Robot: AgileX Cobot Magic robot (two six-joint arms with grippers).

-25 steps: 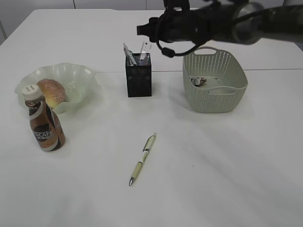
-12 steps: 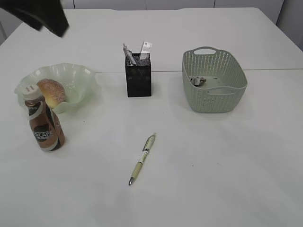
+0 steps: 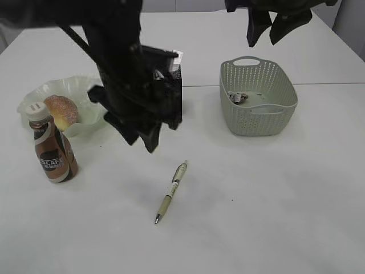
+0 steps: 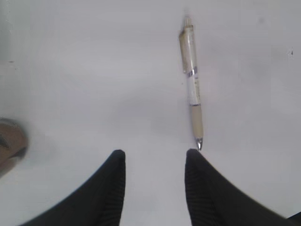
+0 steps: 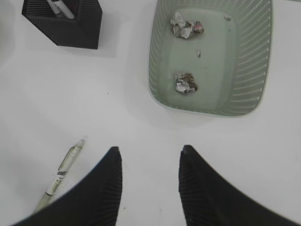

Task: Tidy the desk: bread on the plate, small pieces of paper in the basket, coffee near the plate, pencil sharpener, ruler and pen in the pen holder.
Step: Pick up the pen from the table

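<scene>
Coffee [image 3: 52, 148] is standing at my far left, just in front of the plate [image 3: 85, 94] that is carrying the bread [image 3: 63, 110]. I am hanging the left gripper [image 4: 155, 162] above the desk [image 3: 274, 200] with its jaws apart and nothing between them; the pen [image 4: 192, 89] is lying just ahead of the right-hand jaw, tip toward it, not touching. My left arm is hiding most of the holder [image 5: 66, 21]. Further right, the basket [image 3: 288, 103] is holding two paper balls [image 5: 186, 24]. I am keeping the right gripper [image 5: 149, 157] high above the desk, jaws apart and empty, the basket just ahead of it. White desk is running to pale walls behind.
</scene>
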